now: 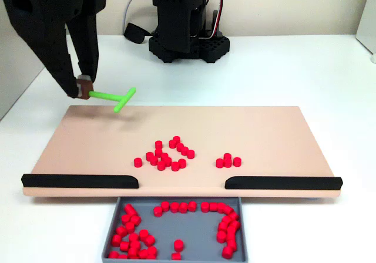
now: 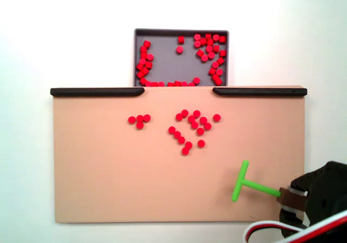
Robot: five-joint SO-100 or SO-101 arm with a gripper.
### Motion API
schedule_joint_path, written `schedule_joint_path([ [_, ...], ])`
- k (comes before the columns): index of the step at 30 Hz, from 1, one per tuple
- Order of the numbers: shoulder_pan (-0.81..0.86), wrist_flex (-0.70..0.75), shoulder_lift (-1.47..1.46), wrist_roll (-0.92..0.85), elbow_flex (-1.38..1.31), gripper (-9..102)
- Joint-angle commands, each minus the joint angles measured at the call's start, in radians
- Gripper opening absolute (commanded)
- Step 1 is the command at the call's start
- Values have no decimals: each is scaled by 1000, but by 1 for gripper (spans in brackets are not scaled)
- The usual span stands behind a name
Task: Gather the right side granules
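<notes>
The right side granules, the larger cluster of tiny red pellets, lie mid-board: left of centre in one fixed view [image 1: 167, 154], right of centre in the other [image 2: 192, 128]. A separate small group of red pellets [image 1: 228, 161] [image 2: 139, 120] sits apart from them. My gripper [image 1: 84, 88] [image 2: 287, 196] is shut on the stem of a green T-shaped tool [image 1: 114, 98] [image 2: 246, 184]. The tool's crossbar hangs over the board's far corner, well away from both groups.
The pellets rest on a tan board [image 1: 264, 134] [image 2: 97, 167]. Two black rails [image 1: 79, 181] [image 1: 282, 182] line its edge, with a gap between them. A grey tray [image 1: 194, 233] [image 2: 168, 58] holding many red pellets sits below that gap. The arm's base [image 1: 188, 40] stands behind the board.
</notes>
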Motion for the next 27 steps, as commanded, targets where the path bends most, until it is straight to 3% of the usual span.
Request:
schedule_joint_path([
  [1, -2, 0, -43, -351, -92, 0],
  [9, -43, -66, -107, -408, -123, 0],
  [27, -80, -67, -262, -383, -279, 0],
])
